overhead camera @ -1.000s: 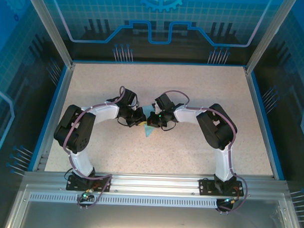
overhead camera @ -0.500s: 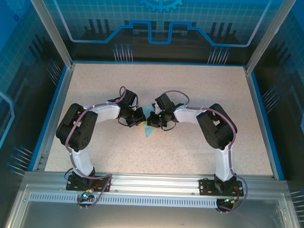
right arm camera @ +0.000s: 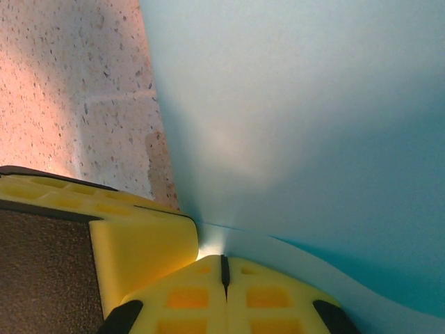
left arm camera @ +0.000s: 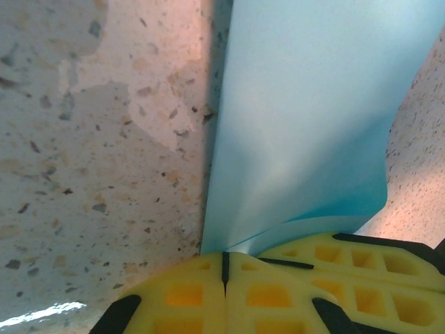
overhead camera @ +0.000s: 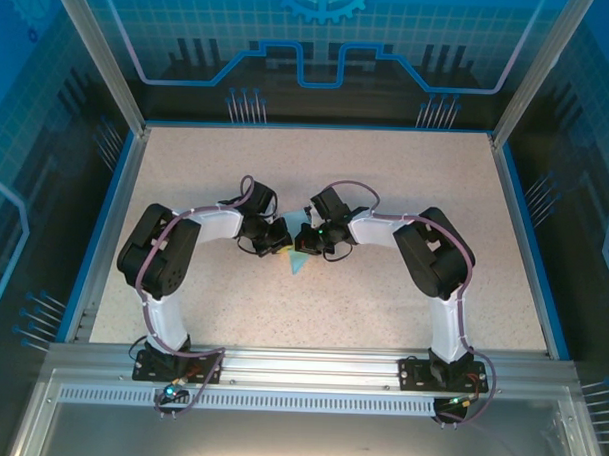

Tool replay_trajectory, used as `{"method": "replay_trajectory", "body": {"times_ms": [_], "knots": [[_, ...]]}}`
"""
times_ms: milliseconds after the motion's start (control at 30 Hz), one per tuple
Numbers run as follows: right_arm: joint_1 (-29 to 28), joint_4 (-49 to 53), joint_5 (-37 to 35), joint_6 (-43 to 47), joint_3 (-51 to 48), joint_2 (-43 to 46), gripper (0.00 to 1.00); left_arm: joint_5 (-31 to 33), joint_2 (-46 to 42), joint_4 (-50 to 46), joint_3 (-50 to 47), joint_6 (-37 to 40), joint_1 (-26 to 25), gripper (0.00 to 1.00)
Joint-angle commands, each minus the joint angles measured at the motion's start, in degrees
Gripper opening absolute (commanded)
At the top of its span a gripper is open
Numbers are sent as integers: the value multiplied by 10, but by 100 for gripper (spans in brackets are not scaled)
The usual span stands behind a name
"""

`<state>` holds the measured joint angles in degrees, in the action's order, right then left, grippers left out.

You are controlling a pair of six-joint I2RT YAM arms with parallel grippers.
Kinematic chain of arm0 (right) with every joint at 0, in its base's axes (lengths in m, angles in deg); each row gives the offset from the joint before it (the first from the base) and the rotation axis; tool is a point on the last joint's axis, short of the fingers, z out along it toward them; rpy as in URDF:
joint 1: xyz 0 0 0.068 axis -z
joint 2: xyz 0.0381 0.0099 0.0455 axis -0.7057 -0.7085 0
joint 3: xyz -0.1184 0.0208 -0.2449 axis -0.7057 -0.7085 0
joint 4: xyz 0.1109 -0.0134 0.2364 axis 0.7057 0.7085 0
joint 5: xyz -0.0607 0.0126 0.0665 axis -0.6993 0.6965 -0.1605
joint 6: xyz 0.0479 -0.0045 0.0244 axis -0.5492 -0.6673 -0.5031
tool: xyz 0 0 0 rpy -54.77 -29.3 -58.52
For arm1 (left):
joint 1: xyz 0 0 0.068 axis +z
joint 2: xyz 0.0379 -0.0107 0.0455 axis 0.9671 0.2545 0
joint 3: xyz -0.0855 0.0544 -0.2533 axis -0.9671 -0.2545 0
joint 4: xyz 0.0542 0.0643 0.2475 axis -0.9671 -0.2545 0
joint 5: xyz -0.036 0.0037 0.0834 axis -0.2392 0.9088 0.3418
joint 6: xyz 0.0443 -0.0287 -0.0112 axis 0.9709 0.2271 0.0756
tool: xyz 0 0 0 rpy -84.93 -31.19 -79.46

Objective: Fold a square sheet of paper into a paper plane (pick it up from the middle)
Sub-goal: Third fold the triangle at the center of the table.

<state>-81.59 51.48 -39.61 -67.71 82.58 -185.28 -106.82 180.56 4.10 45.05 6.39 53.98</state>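
Left elbow swung inward. Left gripper (left arm camera: 224, 263) and right gripper (right arm camera: 224, 268) each pinch thin pale cyan-blue paper sheet (left arm camera: 306, 125) from opposite sides; keep pull even.

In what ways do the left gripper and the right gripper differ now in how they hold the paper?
The left gripper reaches in from the left, the right gripper from the right. At the left gripper the paper rises as a narrow band with table on both sides; at the right gripper it spreads wide, with table on one side. Both are shut on the paper.
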Motion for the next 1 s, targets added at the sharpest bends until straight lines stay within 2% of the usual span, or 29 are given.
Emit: {"method": "replay_trajectory", "body": {"times_ms": [0, 267, 400, 967], "knots": [[2, 34, -12, 0, -16, 1, 0, 24, 22, -25, -6, 3, -5, 0], [-1, -17, 62, 19, -53, 84, 2, 38, 23, -34, -14, 10, -5, 0], [-13, -22, 72, 30, -81, 95, 2, 39, 25, -36, -13, 11, -5, 0], [-25, -45, 77, 27, -98, 38, 2, 43, 24, -39, -13, 7, -5, 0]]}}
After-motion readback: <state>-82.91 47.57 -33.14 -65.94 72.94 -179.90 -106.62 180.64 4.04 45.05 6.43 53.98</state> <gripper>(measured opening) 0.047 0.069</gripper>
